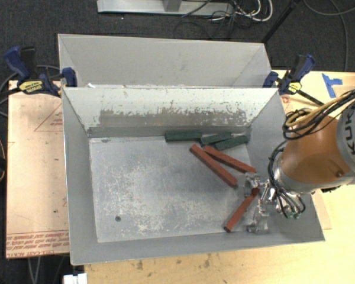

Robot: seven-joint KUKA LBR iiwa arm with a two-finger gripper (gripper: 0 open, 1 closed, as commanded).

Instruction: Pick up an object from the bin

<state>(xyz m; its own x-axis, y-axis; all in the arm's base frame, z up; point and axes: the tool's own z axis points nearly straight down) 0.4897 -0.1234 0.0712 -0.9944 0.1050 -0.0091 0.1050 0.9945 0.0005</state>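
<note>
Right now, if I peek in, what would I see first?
First, the big orange-covered arm at the right of the bin, its gripper low in the near right corner beside a reddish-brown stick. Then two more reddish-brown sticks lying right of the middle, and dark green sticks along the far wall.

The grey metal bin [154, 188] is mottled with whitish scuffs across its floor and a speckled band along the wall farthest from the silvery metal claw [257, 209]. Just left of the claw lies a long reddish-brown bar [238, 213]. Up-left of it are two bars of the same rusty red [216, 165], then dark green bars [186, 136], while the arm's rounded cover [310, 158] is orange-brown.
</note>
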